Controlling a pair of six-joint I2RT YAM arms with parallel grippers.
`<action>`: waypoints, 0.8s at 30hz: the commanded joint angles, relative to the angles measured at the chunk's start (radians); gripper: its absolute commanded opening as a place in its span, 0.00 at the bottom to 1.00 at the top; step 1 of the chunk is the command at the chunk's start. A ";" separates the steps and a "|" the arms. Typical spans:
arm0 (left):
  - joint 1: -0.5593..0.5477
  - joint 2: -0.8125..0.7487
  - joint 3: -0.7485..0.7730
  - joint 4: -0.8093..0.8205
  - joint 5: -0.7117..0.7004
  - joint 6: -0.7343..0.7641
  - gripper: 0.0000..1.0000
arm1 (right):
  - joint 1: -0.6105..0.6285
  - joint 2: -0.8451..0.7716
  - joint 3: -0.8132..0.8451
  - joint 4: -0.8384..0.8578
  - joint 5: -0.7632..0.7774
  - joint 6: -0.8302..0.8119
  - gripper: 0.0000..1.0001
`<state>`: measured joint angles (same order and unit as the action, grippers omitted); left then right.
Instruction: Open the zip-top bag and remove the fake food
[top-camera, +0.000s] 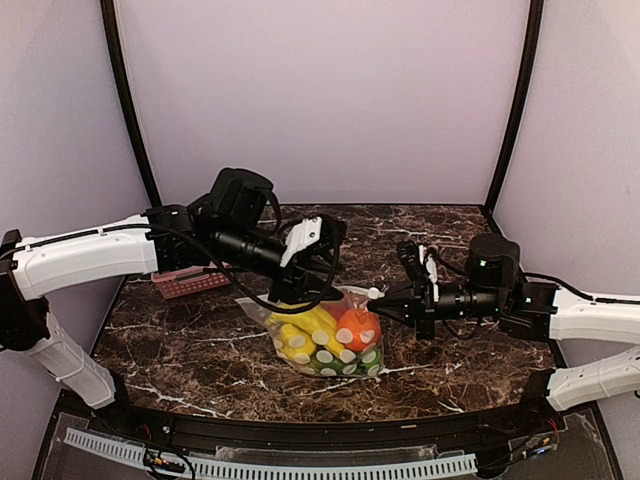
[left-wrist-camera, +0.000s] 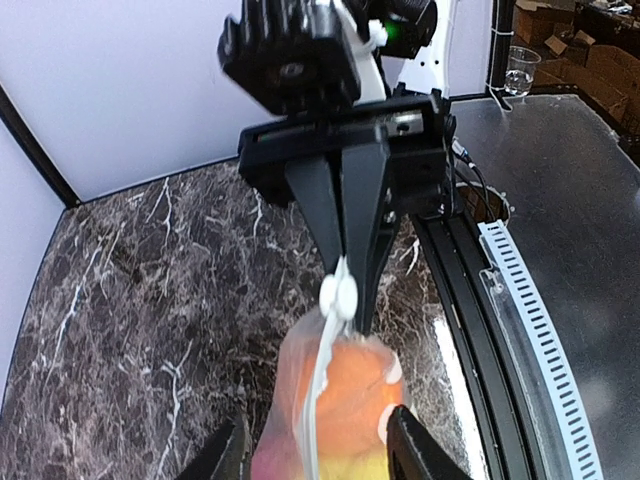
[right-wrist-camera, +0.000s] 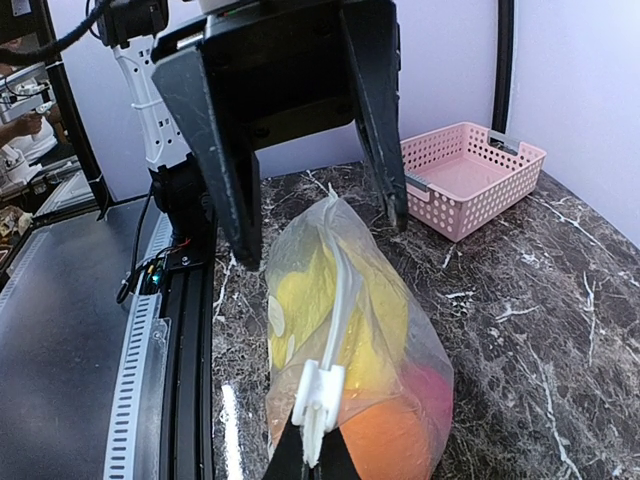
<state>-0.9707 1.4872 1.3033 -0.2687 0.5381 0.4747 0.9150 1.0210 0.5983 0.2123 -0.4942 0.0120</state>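
The zip-top bag (top-camera: 325, 340) is held upright mid-table with the fake food inside: a yellow banana (top-camera: 303, 335), an orange ball (top-camera: 356, 325) and a green ball (top-camera: 366, 358). My right gripper (right-wrist-camera: 312, 455) is shut on the white zip slider (right-wrist-camera: 322, 395) at the bag's right end; in the top view that gripper (top-camera: 378, 297) sits at the bag's upper right corner. My left gripper (left-wrist-camera: 320, 440) is open, one finger on each side of the zip strip, pinching nothing. The right wrist view shows those fingers (right-wrist-camera: 232, 190) wide apart above the zip strip (right-wrist-camera: 345, 290).
A pink perforated basket (right-wrist-camera: 470, 175) stands at the table's back left, also seen as the basket (top-camera: 190, 283) under the left arm. The table's black front rail (top-camera: 300, 430) runs close below the bag.
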 joint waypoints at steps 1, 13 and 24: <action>-0.026 0.045 0.060 0.076 0.021 -0.040 0.48 | 0.012 -0.011 0.036 0.003 0.012 -0.029 0.00; -0.058 0.192 0.174 0.097 0.111 -0.075 0.46 | 0.018 -0.046 0.031 -0.031 0.045 -0.049 0.00; -0.059 0.197 0.159 0.069 0.131 -0.096 0.10 | 0.019 -0.071 0.013 -0.031 0.101 -0.043 0.00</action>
<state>-1.0252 1.7138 1.4590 -0.1818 0.6590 0.3878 0.9226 0.9852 0.6067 0.1471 -0.4255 -0.0269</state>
